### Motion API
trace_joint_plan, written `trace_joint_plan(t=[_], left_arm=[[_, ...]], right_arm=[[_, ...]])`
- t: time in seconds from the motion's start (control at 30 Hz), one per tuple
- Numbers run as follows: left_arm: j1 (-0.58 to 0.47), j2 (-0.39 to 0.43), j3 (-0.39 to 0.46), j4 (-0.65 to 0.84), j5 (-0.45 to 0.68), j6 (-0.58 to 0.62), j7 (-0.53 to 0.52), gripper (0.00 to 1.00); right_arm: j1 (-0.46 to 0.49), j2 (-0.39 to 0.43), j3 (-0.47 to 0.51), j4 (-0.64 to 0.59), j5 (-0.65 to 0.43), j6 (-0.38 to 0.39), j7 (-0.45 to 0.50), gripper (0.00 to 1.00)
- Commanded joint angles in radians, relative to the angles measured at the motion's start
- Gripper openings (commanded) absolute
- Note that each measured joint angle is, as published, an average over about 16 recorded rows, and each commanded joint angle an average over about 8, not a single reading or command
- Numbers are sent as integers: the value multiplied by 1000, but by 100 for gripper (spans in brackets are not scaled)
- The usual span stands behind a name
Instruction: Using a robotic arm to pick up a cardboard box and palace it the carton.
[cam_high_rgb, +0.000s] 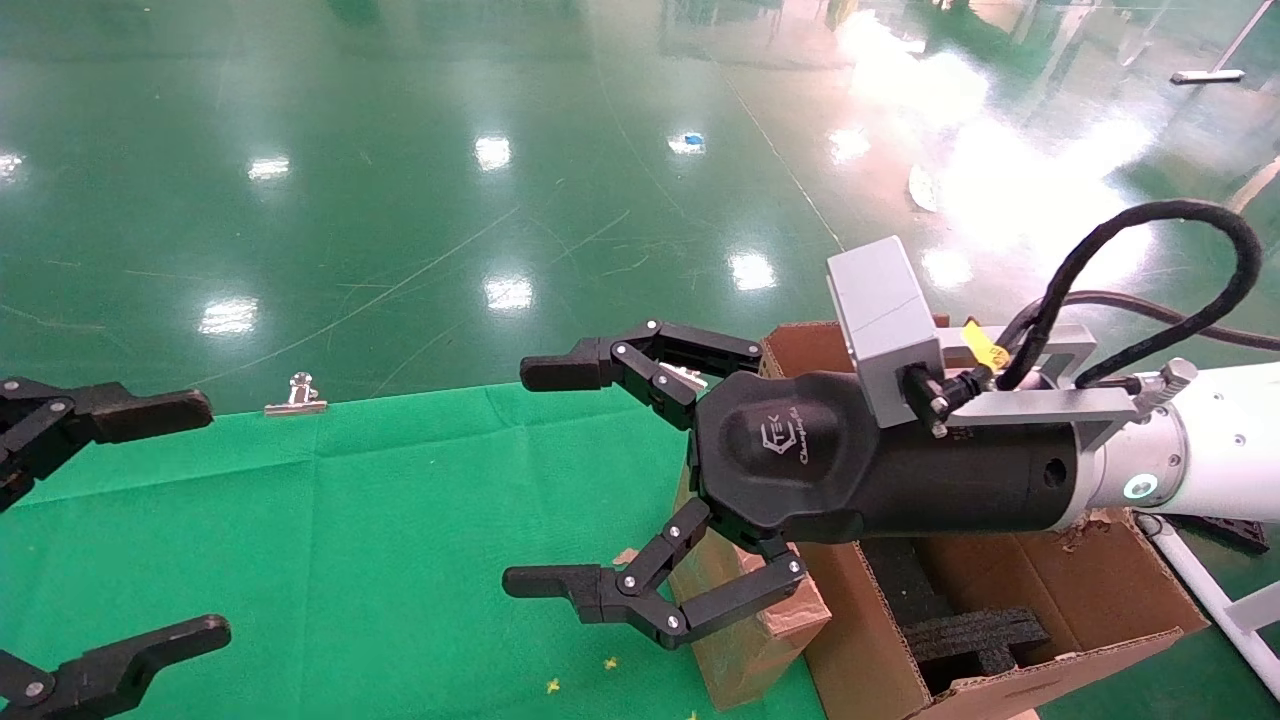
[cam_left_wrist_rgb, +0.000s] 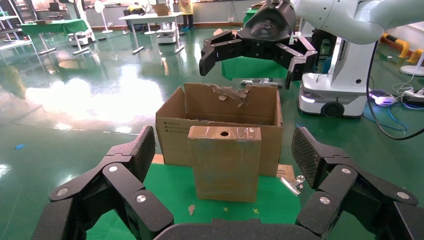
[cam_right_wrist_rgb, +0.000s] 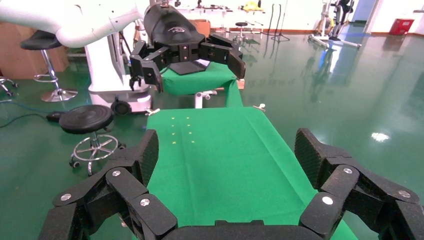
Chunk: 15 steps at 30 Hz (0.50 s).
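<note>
right gripper (cam_high_rgb: 545, 480) open above cardboard box (cam_high_rgb: 750, 625), beside carton (cam_high_rgb: 1120, 590)

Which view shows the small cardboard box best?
The left wrist view: the box stands upright on the green cloth, whole, hole on top, against the carton. The head view shows only part of it under the right gripper. The right wrist view misses it.

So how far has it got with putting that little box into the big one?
Nothing is done yet: the small brown cardboard box stands on the green cloth beside the large flapped carton. The right tool hangs open above it, empty. Grasping and placing remain. The left tool waits, open.
</note>
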Motion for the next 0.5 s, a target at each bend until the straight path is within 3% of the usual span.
trace_joint_plan(t=[0.03,0.27,0.5], left_arm=[[0,0,0,0,0,0,0,100],[0,0,1,1,0,0,0,100],[-1,0,1,1,-1,0,1,100]], right_arm=[[-2,1,-2,5,-3,1,2,100],[78,-17,-104,45,-206,-28,20,100],[246,-76,-303,54,-503,-71,48,100]])
